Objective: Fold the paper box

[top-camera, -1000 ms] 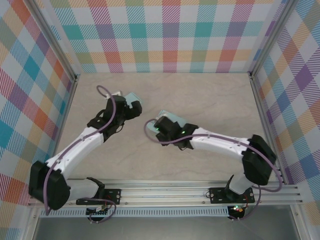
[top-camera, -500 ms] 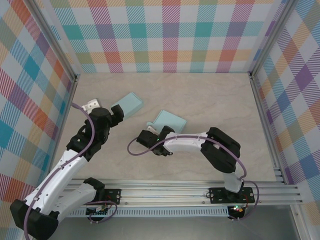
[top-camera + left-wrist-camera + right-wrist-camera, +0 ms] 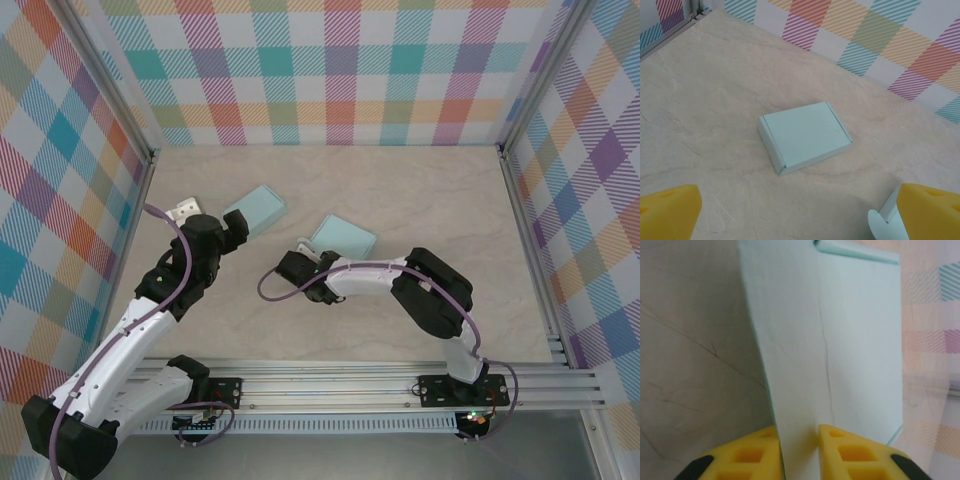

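The right jaws were closing on one edge of the flat, pale-blue paper box [image 3: 830,340], the thin card between yellow fingers [image 3: 755,455], likely to raise that panel for a fold. The box lay near the middle of the bench [image 3: 420,190], just beyond the right arm [image 3: 370,280]. The left jaws stood released and empty, facing a second box [image 3: 804,136], closed, probably waiting to assist.

A pale, marbled beige tabletop [image 3: 430,200] sits between three walls [image 3: 340,70] covered in pastel checked cloth. Metal rails [image 3: 330,378] line its near edge. The light is soft and even.
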`<move>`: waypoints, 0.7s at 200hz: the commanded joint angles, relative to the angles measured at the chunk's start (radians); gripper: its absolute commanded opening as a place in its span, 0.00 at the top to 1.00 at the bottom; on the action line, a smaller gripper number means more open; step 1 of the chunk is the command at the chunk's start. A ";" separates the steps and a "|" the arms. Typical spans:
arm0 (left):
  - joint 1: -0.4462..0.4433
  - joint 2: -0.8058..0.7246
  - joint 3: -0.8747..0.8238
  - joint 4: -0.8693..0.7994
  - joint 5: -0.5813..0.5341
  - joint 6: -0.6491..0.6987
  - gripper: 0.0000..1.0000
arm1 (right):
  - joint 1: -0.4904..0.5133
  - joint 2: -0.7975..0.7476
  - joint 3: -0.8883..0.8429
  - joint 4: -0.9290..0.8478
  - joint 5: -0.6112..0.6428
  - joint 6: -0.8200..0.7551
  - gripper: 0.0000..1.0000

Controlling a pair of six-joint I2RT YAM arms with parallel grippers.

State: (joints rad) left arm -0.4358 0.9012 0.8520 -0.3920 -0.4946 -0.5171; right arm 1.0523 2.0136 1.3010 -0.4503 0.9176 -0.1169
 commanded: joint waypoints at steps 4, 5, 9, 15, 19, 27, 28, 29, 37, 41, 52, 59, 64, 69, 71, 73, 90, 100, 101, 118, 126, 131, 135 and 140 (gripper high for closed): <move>0.017 -0.019 -0.015 -0.009 -0.001 -0.003 0.00 | -0.015 0.007 0.015 0.041 0.014 -0.044 0.89; 0.017 -0.019 -0.015 -0.010 -0.002 -0.002 0.00 | -0.015 0.007 0.015 0.041 0.014 -0.045 0.90; 0.017 -0.021 -0.015 -0.010 -0.002 -0.003 0.00 | -0.018 0.006 0.015 0.048 0.014 -0.049 0.92; 0.017 -0.024 -0.015 -0.014 -0.002 -0.002 0.00 | -0.022 0.005 0.017 0.052 0.013 -0.057 0.95; 0.017 -0.025 -0.015 -0.014 -0.002 -0.001 0.00 | -0.025 0.004 0.018 0.054 0.012 -0.061 0.97; 0.017 -0.029 -0.014 -0.015 -0.003 0.001 0.00 | -0.029 0.002 0.019 0.062 0.012 -0.074 0.99; 0.017 -0.029 -0.014 -0.015 -0.004 0.001 0.00 | -0.030 0.002 0.019 0.063 0.012 -0.076 0.99; 0.017 -0.028 -0.014 -0.015 -0.004 0.000 0.00 | -0.031 0.002 0.020 0.064 0.011 -0.078 0.99; 0.017 -0.031 -0.013 -0.015 -0.005 0.002 0.00 | -0.037 0.001 0.021 0.071 0.012 -0.092 1.00; 0.018 -0.033 -0.014 -0.014 -0.005 0.002 0.00 | -0.039 -0.001 0.023 0.071 0.012 -0.098 1.00; 0.018 -0.033 -0.012 -0.013 -0.006 0.006 0.00 | -0.043 -0.004 0.029 0.072 0.012 -0.114 1.00; 0.017 -0.033 -0.010 -0.012 -0.005 0.006 0.00 | -0.044 -0.009 0.032 0.072 0.009 -0.124 1.00; 0.017 -0.033 -0.008 -0.012 -0.003 0.008 0.00 | -0.044 -0.013 0.034 0.069 0.008 -0.129 1.00; 0.017 -0.033 -0.006 -0.010 -0.002 0.008 0.00 | -0.043 -0.018 0.038 0.061 0.002 -0.131 1.00; 0.017 -0.032 -0.007 -0.010 -0.002 0.008 0.00 | -0.043 -0.021 0.041 0.057 0.000 -0.131 1.00; 0.017 -0.032 -0.005 -0.010 -0.002 0.008 0.00 | -0.044 -0.023 0.043 0.052 -0.005 -0.131 1.00; 0.017 -0.031 -0.002 -0.001 0.006 0.012 0.00 | -0.044 -0.054 0.070 -0.008 -0.050 -0.118 1.00; 0.017 -0.025 0.003 0.005 0.012 0.016 0.00 | -0.045 -0.083 0.085 -0.052 -0.091 -0.098 1.00; 0.017 -0.025 0.003 0.007 0.013 0.018 0.00 | -0.045 -0.085 0.087 -0.058 -0.097 -0.096 1.00; 0.017 -0.006 0.019 0.015 0.032 0.041 0.00 | -0.044 -0.146 0.113 -0.151 -0.190 -0.048 1.00; 0.018 0.006 0.031 0.016 0.043 0.057 0.00 | -0.045 -0.178 0.122 -0.190 -0.249 -0.028 1.00; 0.019 0.015 0.041 0.018 0.056 0.068 0.00 | -0.048 -0.197 0.128 -0.215 -0.284 -0.014 1.00; 0.019 0.023 0.045 0.020 0.065 0.080 0.00 | -0.050 -0.212 0.131 -0.234 -0.313 -0.005 1.00; 0.019 0.033 0.053 0.023 0.080 0.096 0.00 | -0.055 -0.230 0.134 -0.256 -0.352 0.006 1.00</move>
State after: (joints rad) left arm -0.4351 0.8993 0.8555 -0.3904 -0.4694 -0.4919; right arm 1.0073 1.9087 1.3823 -0.5568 0.7700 -0.1932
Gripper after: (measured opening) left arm 0.999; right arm 0.041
